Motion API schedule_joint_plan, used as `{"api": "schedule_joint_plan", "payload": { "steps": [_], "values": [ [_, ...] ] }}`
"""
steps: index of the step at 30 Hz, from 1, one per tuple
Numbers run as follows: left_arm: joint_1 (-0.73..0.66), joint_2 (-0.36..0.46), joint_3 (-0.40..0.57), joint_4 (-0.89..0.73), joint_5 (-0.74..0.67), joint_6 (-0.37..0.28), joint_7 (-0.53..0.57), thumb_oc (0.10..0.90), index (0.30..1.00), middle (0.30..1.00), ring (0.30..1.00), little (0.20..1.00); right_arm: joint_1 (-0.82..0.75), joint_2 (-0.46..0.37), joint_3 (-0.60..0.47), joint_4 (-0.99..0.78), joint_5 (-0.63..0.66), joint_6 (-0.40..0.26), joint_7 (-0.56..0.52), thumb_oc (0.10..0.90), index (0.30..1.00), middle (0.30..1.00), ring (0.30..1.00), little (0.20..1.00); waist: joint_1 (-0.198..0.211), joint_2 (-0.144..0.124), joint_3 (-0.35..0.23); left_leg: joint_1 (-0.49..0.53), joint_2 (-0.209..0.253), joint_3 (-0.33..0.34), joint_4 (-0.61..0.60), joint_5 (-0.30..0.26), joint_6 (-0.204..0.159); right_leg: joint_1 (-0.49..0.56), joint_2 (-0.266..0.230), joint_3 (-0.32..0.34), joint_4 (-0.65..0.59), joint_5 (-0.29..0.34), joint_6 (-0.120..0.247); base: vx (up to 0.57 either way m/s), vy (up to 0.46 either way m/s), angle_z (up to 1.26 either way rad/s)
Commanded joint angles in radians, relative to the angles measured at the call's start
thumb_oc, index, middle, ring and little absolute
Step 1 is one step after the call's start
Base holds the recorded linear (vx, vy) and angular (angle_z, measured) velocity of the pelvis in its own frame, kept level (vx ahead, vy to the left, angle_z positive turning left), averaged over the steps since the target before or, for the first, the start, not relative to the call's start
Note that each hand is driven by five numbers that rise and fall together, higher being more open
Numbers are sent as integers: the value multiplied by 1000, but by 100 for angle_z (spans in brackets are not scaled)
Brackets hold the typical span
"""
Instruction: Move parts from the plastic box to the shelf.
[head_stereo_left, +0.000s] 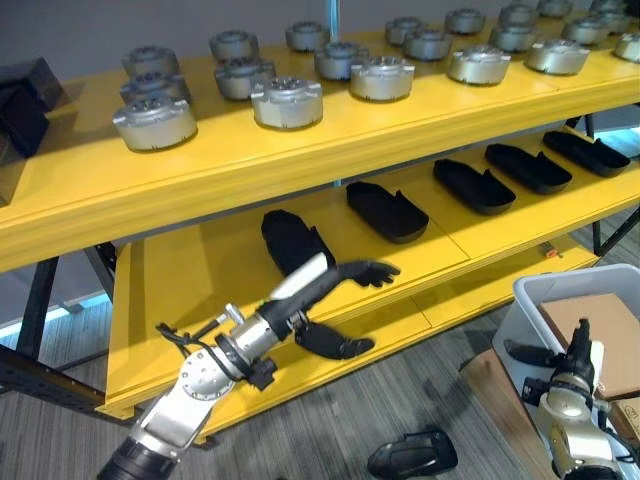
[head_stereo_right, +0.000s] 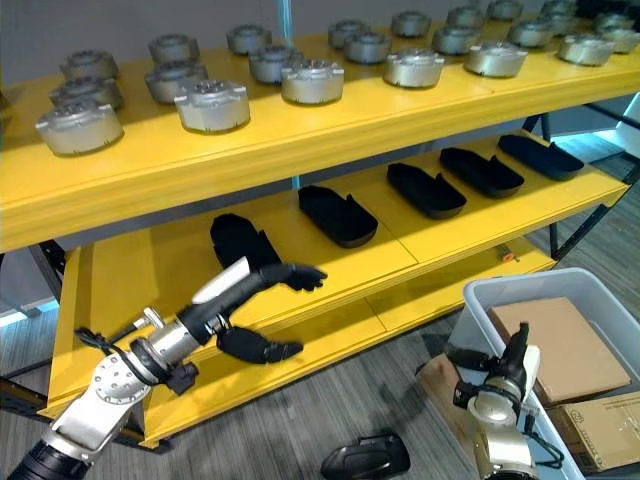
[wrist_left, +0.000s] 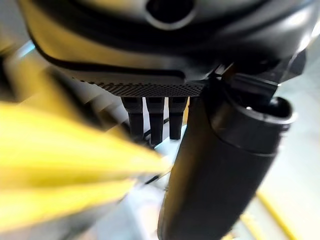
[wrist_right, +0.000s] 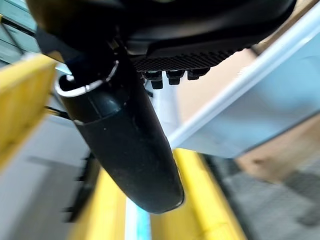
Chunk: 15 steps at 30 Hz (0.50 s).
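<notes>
Yellow shelf carries black parts; left hand moves with partly bent fingers, empty. Next: return to box.

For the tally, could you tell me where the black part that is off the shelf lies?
The black part lies on the grey floor in front of the yellow shelf, left of the plastic box.
</notes>
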Motion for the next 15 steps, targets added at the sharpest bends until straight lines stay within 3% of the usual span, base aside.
{"api": "schedule_joint_plan", "payload": {
  "steps": [1,2,3,5,6,7,9,11,14,15],
  "values": [
    [-2,24,21,88,28,23,-7,900,1000,1000,1000,1000,-48,-111,35,80,-109,-50,127,900,1000,1000,1000,1000,11,9,18,72,-6,57,-2,-123,29,-48,45,-22,-13,14,-26,60,3,-15],
    [3,22,9,142,53,29,1,900,1000,1000,1000,1000,-48,-111,60,118,-102,-29,165,900,1000,1000,1000,1000,13,9,18,74,-6,59,-2,-128,29,-47,44,-25,-14,12,-23,61,-6,-12],
    [2,19,-18,233,90,-24,3,900,1000,1000,1000,1000,-47,-104,105,181,-84,-38,176,900,1000,1000,1000,1000,15,7,15,73,-5,62,-2,-129,28,-50,43,-29,-16,12,-23,47,-19,-5],
    [14,13,-43,311,118,-40,12,900,1000,1000,1000,1000,-47,-92,150,275,-89,-8,216,900,1000,1000,1000,1000,22,5,14,70,-1,67,-2,-128,25,-53,43,-35,-18,12,-20,58,-34,-1],
    [36,-22,-56,451,103,3,65,900,1000,1000,1000,1000,-40,-65,188,439,-138,-15,299,900,1000,1000,1000,1000,34,3,16,66,1,67,-2,-128,27,-53,42,-44,-17,10,-20,68,-39,-1],
    [39,-44,-57,530,95,-16,80,900,1000,1000,1000,1000,-39,-51,197,514,-156,-34,334,900,1000,1000,1000,1000,41,2,19,65,2,64,-2,-127,29,-51,41,-50,-16,9,-21,50,-48,-1],
    [45,-98,-42,687,65,1,117,900,1000,1000,1000,1000,-36,-22,216,633,-191,-10,423,900,1000,1000,1000,1000,57,-1,23,62,2,57,-2,-126,33,-45,39,-65,-17,4,-23,20,-32,6],
    [71,-172,33,906,56,8,125,900,1000,1000,1000,1000,-14,17,235,735,-237,70,546,900,1000,1000,1000,1000,77,-4,30,60,0,40,-2,-124,36,-33,39,-83,-17,0,-27,32,-27,7],
    [95,-220,114,1084,88,9,151,900,1000,1000,1000,1000,8,49,247,794,-278,121,674,900,1000,1000,1000,1000,93,-8,34,65,0,25,-2,-123,37,-19,37,-97,-19,-2,-27,60,-17,15],
    [100,-238,168,1195,113,-1,142,900,1000,1000,1000,1000,15,72,271,823,-318,155,781,900,1000,1000,1000,1000,104,-8,38,70,0,15,-2,-122,38,-8,32,-111,-20,-5,-28,93,-2,17]
  ]
}}
